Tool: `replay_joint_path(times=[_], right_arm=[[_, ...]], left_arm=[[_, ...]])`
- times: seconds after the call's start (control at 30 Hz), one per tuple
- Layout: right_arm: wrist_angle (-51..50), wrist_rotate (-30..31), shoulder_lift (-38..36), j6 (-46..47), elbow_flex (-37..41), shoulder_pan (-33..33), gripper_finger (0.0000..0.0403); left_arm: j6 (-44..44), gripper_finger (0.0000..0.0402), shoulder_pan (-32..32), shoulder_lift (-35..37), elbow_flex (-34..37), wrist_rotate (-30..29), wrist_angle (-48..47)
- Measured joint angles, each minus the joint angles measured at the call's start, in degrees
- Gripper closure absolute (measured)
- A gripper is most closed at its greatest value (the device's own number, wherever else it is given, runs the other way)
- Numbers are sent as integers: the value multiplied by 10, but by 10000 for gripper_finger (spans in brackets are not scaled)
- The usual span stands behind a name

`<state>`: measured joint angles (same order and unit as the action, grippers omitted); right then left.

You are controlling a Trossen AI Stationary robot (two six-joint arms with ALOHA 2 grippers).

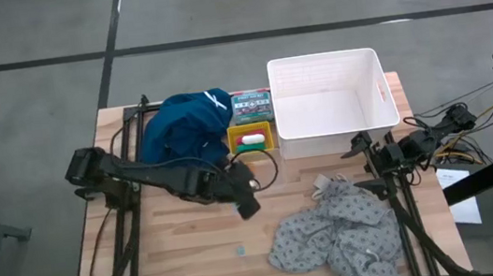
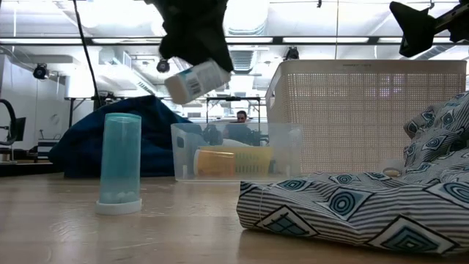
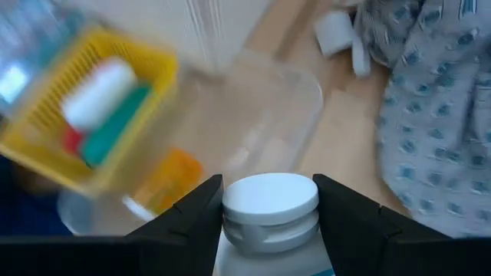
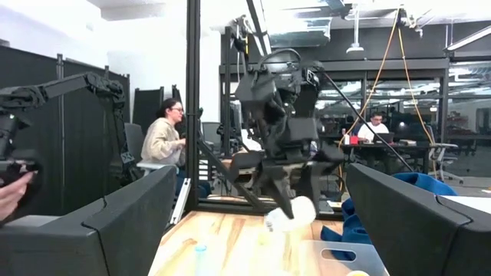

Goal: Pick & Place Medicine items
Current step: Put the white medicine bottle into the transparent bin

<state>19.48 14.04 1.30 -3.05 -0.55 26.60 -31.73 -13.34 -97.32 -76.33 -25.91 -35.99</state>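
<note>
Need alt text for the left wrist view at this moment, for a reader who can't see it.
The left gripper holds a white-capped bottle between its two dark fingers, above a clear container with an orange item in it. Beside it sits a yellow basket holding white, green and red pieces; a grey patterned cloth lies on the wooden table.

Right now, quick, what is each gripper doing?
Left gripper: closed on the white-capped bottle, above the table.
Right gripper: open, empty, waiting beside the white basket.

A robotics lab or open workshop: exposed ceiling ducts (image 2: 110, 55), strip lights, people seated at desks (image 4: 163, 138) (background), concrete floor (image 1: 29, 52).
</note>
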Motion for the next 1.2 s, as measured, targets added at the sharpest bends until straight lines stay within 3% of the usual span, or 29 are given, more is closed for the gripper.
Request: replay_joint_path(times=[0.1, 0.27, 0.7, 1.2], right_arm=[[0, 0, 0, 0, 0, 0, 23], [0, 0, 0, 0, 0, 0, 23], [0, 0, 0, 0, 0, 0, 23], [0, 0, 0, 0, 0, 0, 23]], left_arm=[[72, 209, 5, 0, -3, -28, 12], [154, 208, 24, 0, -3, -26, 31], [290, 208, 108, -5, -2, 134, 80], [343, 208, 153, -74, -2, 226, 67]])
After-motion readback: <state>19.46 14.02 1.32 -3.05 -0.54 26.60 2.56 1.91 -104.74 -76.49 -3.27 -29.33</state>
